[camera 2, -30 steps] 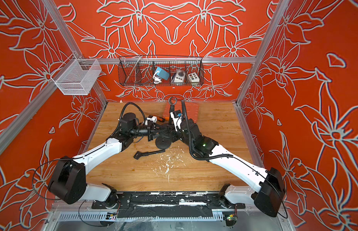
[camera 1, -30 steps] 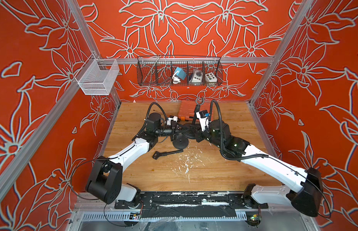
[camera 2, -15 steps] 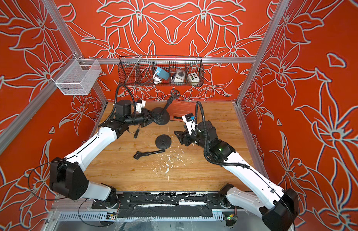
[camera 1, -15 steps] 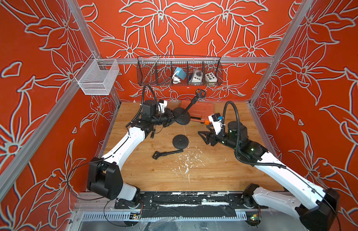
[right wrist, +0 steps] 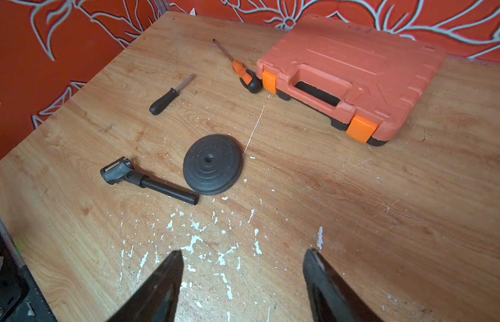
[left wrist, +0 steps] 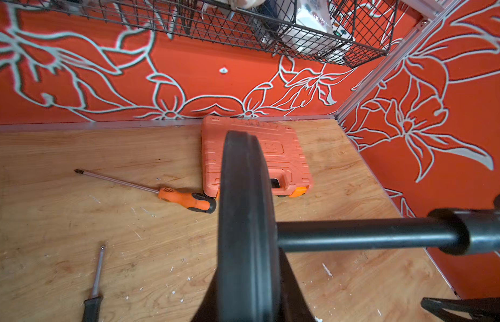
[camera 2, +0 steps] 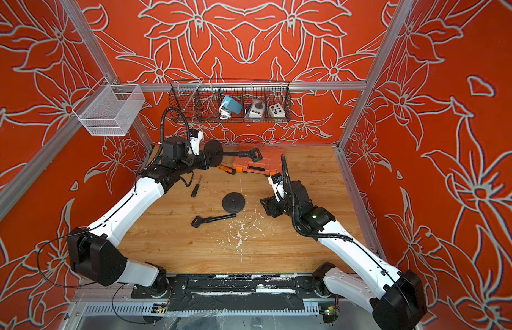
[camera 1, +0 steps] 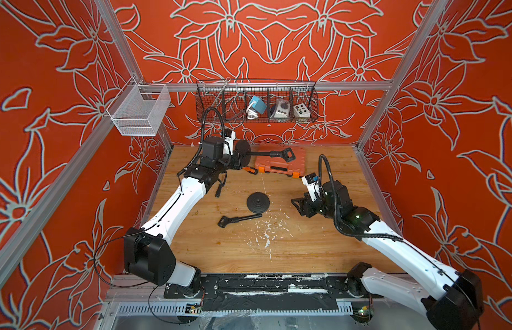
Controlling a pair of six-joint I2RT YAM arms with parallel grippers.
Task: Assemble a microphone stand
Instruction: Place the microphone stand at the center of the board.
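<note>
while the left gripper (camera 1: 237, 161) is clamped on the rim of a disc base (camera 1: 243, 150) at the back left, that stand hangs sideways above the table (camera 1: 306, 245), its pole (camera 1: 260, 154) pointing right and its clip (camera 1: 286, 154) showing over the orange tool case (camera 1: 294, 165). a black screwdriver (camera 2: 195, 187) lies near the arm, an orange screwdriver (camera 2: 227, 169) just beside the case. mid-table sits a loose base (camera 1: 258, 202), flat, with a loose pole (camera 1: 239, 219) lying right by its near edge. further right, the right gripper (right wrist: 242, 252) hovers with jaws wide apart, holding nothing.
</note>
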